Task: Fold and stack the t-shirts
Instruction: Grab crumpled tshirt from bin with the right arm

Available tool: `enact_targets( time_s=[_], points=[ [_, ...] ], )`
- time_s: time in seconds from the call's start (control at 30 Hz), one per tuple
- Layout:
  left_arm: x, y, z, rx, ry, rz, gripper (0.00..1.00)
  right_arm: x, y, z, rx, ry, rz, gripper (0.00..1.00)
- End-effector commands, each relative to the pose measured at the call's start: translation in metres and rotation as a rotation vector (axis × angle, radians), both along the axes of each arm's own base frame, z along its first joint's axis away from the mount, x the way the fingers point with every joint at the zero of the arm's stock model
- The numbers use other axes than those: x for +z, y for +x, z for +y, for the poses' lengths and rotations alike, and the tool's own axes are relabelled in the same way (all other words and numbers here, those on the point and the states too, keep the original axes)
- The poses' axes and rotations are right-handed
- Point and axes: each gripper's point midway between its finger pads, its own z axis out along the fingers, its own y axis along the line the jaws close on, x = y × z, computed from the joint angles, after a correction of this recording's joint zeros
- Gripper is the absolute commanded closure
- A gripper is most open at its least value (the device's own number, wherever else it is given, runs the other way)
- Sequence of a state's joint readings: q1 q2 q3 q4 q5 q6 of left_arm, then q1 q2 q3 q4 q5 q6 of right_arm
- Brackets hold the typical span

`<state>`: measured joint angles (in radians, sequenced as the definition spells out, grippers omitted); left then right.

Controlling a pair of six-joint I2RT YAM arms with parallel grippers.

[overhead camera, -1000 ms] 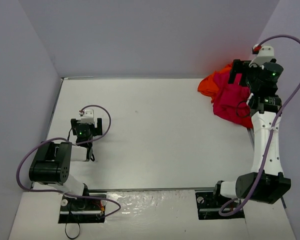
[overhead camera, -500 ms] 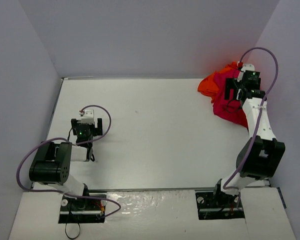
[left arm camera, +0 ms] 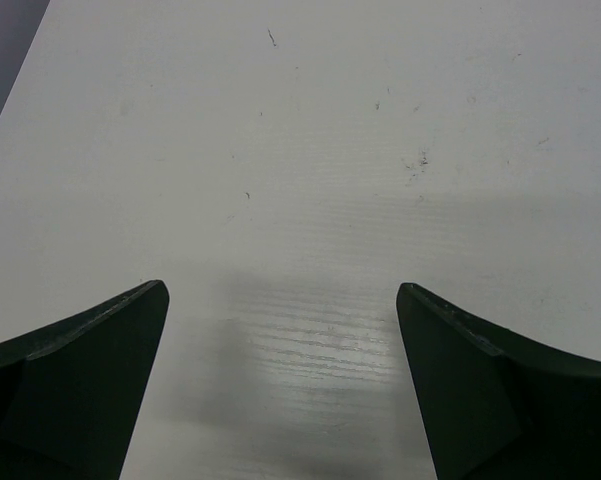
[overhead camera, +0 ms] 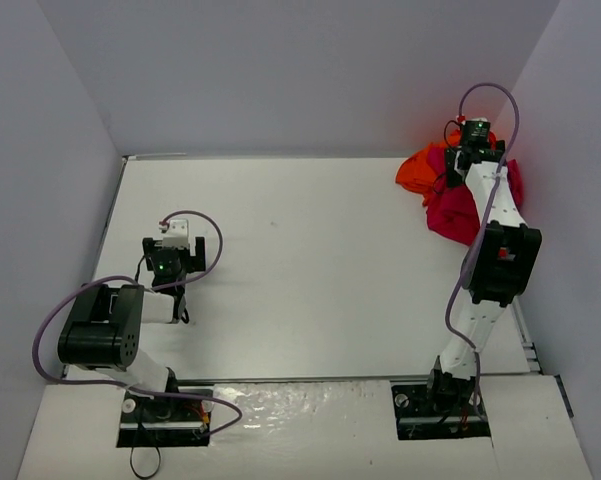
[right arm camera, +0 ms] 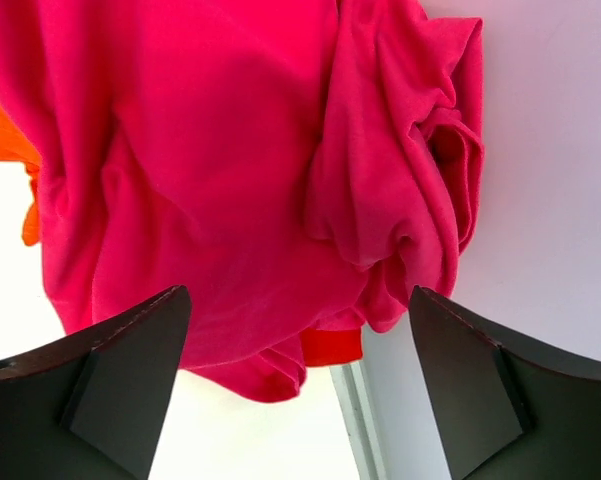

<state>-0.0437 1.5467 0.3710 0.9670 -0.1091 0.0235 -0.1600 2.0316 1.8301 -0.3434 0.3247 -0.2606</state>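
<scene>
Our right gripper hangs released over the shirts far right; our left gripper gapes above the table.

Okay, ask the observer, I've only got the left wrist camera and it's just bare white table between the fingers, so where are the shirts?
Observer: The t-shirts lie in one crumpled pile at the far right corner of the table, a long way from the left gripper.
Operator: Is the right arm anywhere near them?
Observer: Yes. The right gripper hangs directly over the crimson shirt, fingers wide apart with nothing pinched.
Operator: Any other colour showing in that pile?
Observer: An orange shirt sticks out on the pile's left side.
</scene>
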Motion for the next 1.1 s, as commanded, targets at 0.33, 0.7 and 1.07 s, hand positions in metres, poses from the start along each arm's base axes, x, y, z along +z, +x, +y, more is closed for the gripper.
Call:
enact_targets(
  time_s=[0.33,0.7,1.07],
  points=[
    [0.031,0.016,0.001,-0.001,-0.013,-0.105,0.03,0.005,-0.011,-0.002,-0.022,-0.063,0.023,1.0],
    [0.031,0.016,0.001,0.0,-0.014,-0.104,0.03,0.055,-0.026,0.038,0.101,-0.102,-0.041,1.0],
    [0.032,0.016,0.001,-0.002,-0.015,-0.107,0.03,0.022,-0.046,0.04,0.111,-0.142,0.073,0.29]
  ],
)
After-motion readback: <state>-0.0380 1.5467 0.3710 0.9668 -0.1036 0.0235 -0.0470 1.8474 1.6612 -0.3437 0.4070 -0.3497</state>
